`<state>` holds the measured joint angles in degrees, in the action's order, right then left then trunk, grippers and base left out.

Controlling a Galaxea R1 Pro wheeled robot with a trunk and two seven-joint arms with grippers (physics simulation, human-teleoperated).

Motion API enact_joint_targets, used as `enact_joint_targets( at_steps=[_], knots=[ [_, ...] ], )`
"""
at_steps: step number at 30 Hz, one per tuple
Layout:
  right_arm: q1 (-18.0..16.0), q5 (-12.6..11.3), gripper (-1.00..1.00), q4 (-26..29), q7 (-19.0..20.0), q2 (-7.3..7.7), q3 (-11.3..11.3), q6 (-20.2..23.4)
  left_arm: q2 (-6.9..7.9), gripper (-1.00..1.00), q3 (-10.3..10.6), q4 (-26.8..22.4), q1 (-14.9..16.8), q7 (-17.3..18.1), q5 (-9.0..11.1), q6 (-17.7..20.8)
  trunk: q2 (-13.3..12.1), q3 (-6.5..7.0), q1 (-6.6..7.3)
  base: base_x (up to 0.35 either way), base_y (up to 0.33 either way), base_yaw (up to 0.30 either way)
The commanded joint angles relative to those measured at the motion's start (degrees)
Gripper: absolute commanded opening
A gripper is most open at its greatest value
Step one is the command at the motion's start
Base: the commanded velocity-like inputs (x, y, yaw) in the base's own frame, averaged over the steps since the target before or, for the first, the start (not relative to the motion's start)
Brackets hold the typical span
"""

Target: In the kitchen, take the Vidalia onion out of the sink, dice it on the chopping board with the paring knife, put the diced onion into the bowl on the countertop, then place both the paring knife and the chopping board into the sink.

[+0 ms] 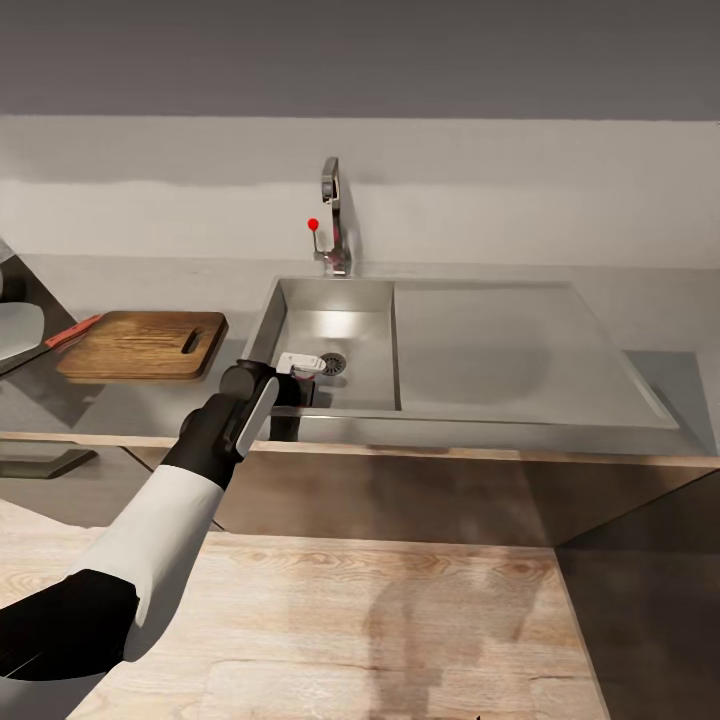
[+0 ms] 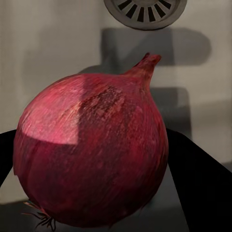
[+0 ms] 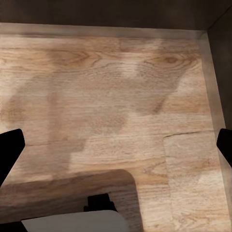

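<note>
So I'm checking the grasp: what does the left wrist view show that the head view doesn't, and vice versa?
Left wrist view: the red-skinned onion up close between the left pincer's dark fingers.
Head view: the chopping board, the knife's red handle, the faucet, and the left arm reaching into the basin.
Both: the sink floor and its drain.

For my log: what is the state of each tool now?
Left tool: around the onion in the sink; grip cannot be told.
Right tool: open, empty.
</note>
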<state>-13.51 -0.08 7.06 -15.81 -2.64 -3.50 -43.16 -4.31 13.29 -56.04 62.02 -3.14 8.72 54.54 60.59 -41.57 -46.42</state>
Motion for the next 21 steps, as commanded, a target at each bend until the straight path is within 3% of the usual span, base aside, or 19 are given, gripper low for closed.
enact_joint_targets(
  at_steps=[1,21],
  knots=[
    [-0.03,0.0,1.0,-0.03,-0.45,0.0,-0.37,-0.08,0.0,-1.0,0.06,0.07,-1.31,-0.2,1.3,0.39,0.03,-0.05,0.0,0.0,0.0,0.0],
    [0.0,0.0,1.0,-0.03,-0.47,0.0,-0.37,-0.08,0.0,-1.0,0.01,0.36,-1.32,-0.28,1.3,0.39,0.03,-0.05,0.0,0.01,0.0,0.0]
  ],
)
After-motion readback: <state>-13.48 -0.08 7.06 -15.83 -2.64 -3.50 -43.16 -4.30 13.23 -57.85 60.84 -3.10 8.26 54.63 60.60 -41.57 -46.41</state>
